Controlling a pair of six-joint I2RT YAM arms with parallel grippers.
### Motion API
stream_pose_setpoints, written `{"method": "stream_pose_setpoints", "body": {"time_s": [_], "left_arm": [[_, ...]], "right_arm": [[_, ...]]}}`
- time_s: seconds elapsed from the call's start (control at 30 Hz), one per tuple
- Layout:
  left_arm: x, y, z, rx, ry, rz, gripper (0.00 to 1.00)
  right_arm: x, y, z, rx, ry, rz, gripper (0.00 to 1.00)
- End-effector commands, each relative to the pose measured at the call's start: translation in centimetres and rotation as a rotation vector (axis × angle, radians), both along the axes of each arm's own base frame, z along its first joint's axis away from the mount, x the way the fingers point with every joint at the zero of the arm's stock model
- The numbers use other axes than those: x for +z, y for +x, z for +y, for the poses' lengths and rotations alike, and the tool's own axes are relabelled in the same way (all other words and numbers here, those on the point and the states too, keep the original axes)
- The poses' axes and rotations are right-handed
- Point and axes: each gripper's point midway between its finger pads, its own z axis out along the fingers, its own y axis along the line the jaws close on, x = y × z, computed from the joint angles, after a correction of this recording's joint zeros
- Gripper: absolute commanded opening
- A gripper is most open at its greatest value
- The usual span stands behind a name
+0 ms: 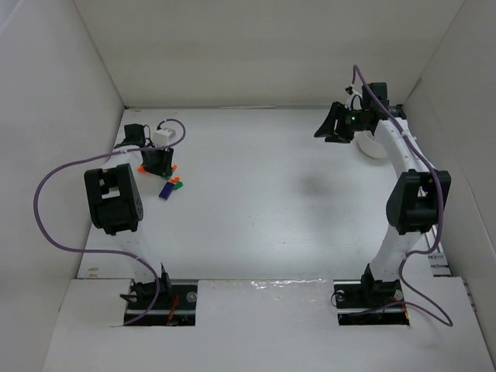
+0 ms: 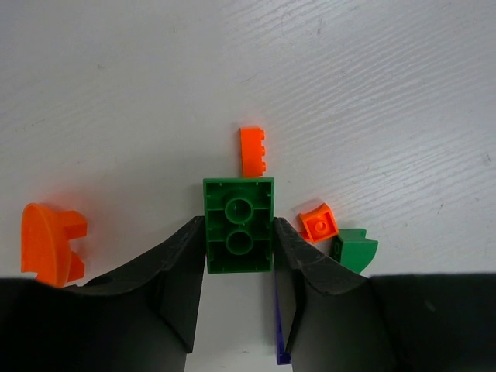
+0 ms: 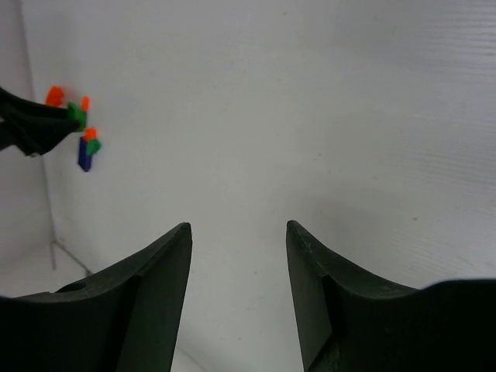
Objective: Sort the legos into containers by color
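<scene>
Between the two black fingers (image 2: 182, 263) of the left gripper (image 2: 239, 232), one green brick (image 2: 239, 203) is sitting with its hollow underside facing the wrist camera. Both fingers are pressing flat against its opposite sides, so the jaws are pinching it, narrowed to the brick's width. Whether it is resting on the white table (image 1: 263, 217) or is lifted off it cannot be told.

Six legos are showing in all: three orange, two green and one dark blue.
- A flat orange brick (image 2: 252, 151) is lying just beyond the green brick's far edge, almost touching it.
- A tiny orange square (image 2: 318, 223) is lying just beside the green brick, toward the right of the wrist view.
- A green curved piece (image 2: 355, 249) is lying just past that square.
- A larger orange curved piece (image 2: 50, 244) is lying well apart from the green brick, toward the left of that view.
- A sliver of dark blue brick (image 2: 280, 341) is peeking out behind the green brick, mostly hidden by a finger.

Far across the table from the green brick, one round white cup (image 1: 377, 149) is sitting, partly hidden by the right arm. The right gripper (image 3: 237, 226) is hanging near it, jaws spread apart and holding nothing.
</scene>
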Motion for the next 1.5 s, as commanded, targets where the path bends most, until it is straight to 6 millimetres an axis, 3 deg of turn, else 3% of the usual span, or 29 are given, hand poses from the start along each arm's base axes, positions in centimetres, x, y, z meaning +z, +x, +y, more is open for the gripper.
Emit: {"method": "stream_pose_setpoints", "body": {"time_s": [0.0, 0.07, 0.17, 0.3, 0.33, 0.43, 0.47, 0.53, 0.57, 0.6, 0.67, 0.73, 0.9, 1.17, 1.3, 1.47], "left_arm": [[0.1, -0.3, -0.9, -0.041, -0.037, 0.007, 0.33], [0.2, -0.5, -1.4, -0.060, -0.058, 0.010, 0.29], [2.3, -0.4, -2.4, -0.098, -0.100, -0.042, 0.24], [7.5, -1.1, -4.9, -0.194, -0.202, -0.164, 0.21], [9.9, -1.3, -6.0, -0.233, -0.218, -0.223, 0.21], [13.2, -2.5, -9.6, -0.309, -0.314, -0.287, 0.19], [15.2, -3.0, -11.5, -0.354, -0.313, -0.332, 0.19], [16.3, -4.0, -13.9, -0.406, -0.337, -0.359, 0.19], [17.7, -4.5, -15.0, -0.426, -0.347, -0.388, 0.19], [18.3, -5.1, -17.0, -0.471, -0.361, -0.402, 0.19], [19.1, -6.1, -19.3, -0.514, -0.401, -0.392, 0.19], [20.1, -6.5, -20.2, -0.545, -0.434, -0.398, 0.19], [21.1, -6.2, -20.6, -0.560, -0.461, -0.401, 0.19], [20.7, -6.8, -22.2, -0.617, -0.450, -0.383, 0.19], [21.0, -7.0, -22.6, -0.626, -0.452, -0.382, 0.19], [21.5, -7.1, -22.8, -0.641, -0.464, -0.392, 0.19]], "right_arm": [[2.2, -0.2, 3.3, 0.065, 0.199, 0.014, 0.58], [2.4, -0.9, 5.2, 0.107, 0.240, 0.027, 0.58], [2.4, -1.1, 7.0, 0.121, 0.290, 0.063, 0.58], [3.3, -1.8, 10.1, 0.159, 0.425, 0.158, 0.61], [3.4, -1.6, 10.8, 0.153, 0.456, 0.190, 0.61], [4.8, -2.2, 13.7, 0.210, 0.489, 0.209, 0.61], [4.8, -2.0, 14.6, 0.211, 0.482, 0.210, 0.61], [4.7, -2.8, 17.0, 0.210, 0.439, 0.226, 0.61], [5.0, -2.8, 18.0, 0.224, 0.432, 0.210, 0.61], [5.4, -3.1, 18.8, 0.238, 0.425, 0.199, 0.61], [6.1, -4.5, 21.2, 0.274, 0.414, 0.193, 0.61], [6.8, -5.2, 22.6, 0.305, 0.420, 0.182, 0.61], [8.1, -6.5, 25.5, 0.333, 0.394, 0.126, 0.61], [7.6, -5.6, 27.8, 0.329, 0.312, 0.054, 0.61], [6.3, -5.6, 28.1, 0.312, 0.260, 0.061, 0.61], [6.4, -5.8, 28.4, 0.307, 0.250, 0.056, 0.61]]}}
